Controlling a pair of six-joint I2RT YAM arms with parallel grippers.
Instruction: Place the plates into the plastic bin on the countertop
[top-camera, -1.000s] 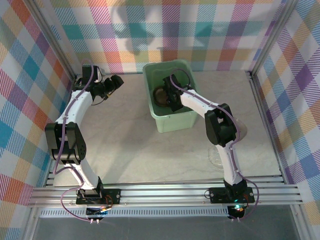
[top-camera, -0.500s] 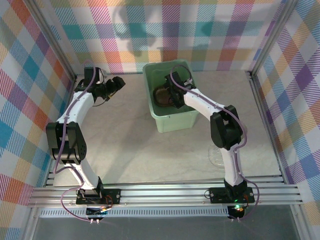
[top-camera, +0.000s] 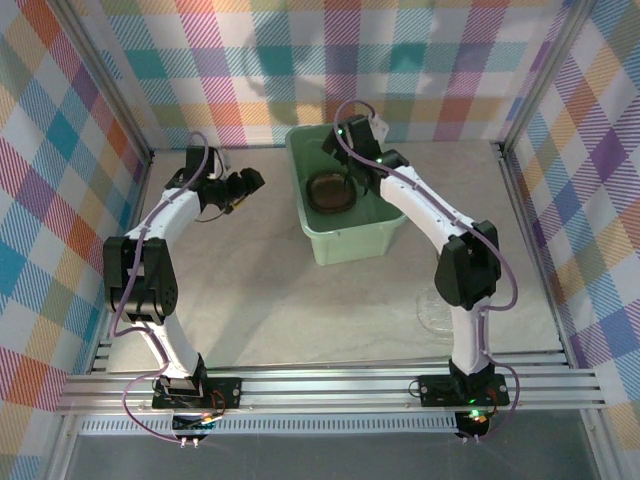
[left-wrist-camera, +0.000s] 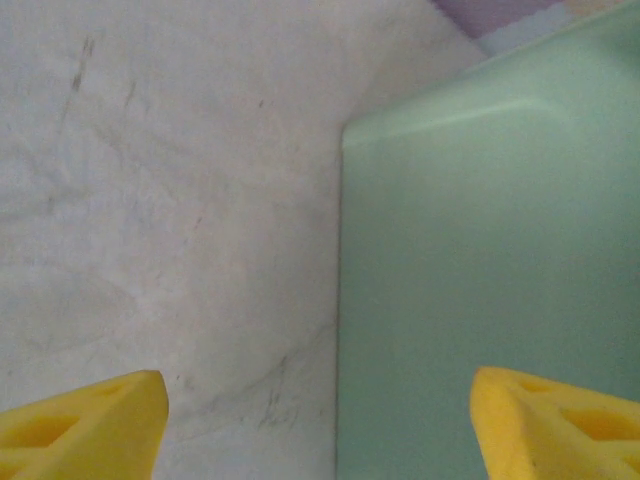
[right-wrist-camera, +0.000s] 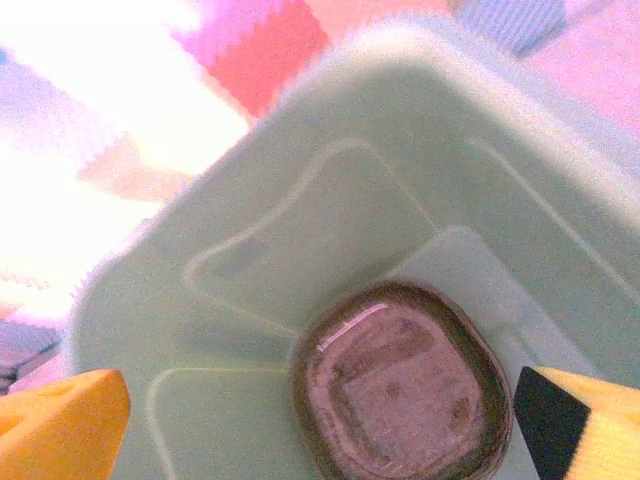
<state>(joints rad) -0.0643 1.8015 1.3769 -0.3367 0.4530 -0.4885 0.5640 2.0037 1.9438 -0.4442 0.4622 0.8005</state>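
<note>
Lifted out of the bin (top-camera: 350, 245) over the past second, the right gripper (top-camera: 358, 158) now hangs over its far rim, while the left gripper (top-camera: 248, 183) has edged closer to the bin's left wall.

By the near right corner of the countertop (top-camera: 260, 300), beside the base of the right arm (top-camera: 460, 270), lies what looks to be a clear plate (top-camera: 440, 312). It is so faint against the beige, marbled stone that its outline is hard to be sure of, and it is probably next to be picked.

Farther back, toward the far edge, stands the mint-green bin. It is smooth plastic with rounded corners, a flared rim and a moulded floor. On that floor, left of centre, rest the plates (right-wrist-camera: 400, 395). They are smoky-brown, glossy rounded squares nested in a stack, though how many cannot be told.

The left gripper points at the bin's outer wall from just beside it. Its yellow fingers (left-wrist-camera: 80, 425) are spread wide with nothing between them, perhaps ready to steady the bin.

Above the stack, the right gripper's jaws stand fully apart and empty, free to go for another plate. Plaid walls (top-camera: 300, 60) close the scene behind.
</note>
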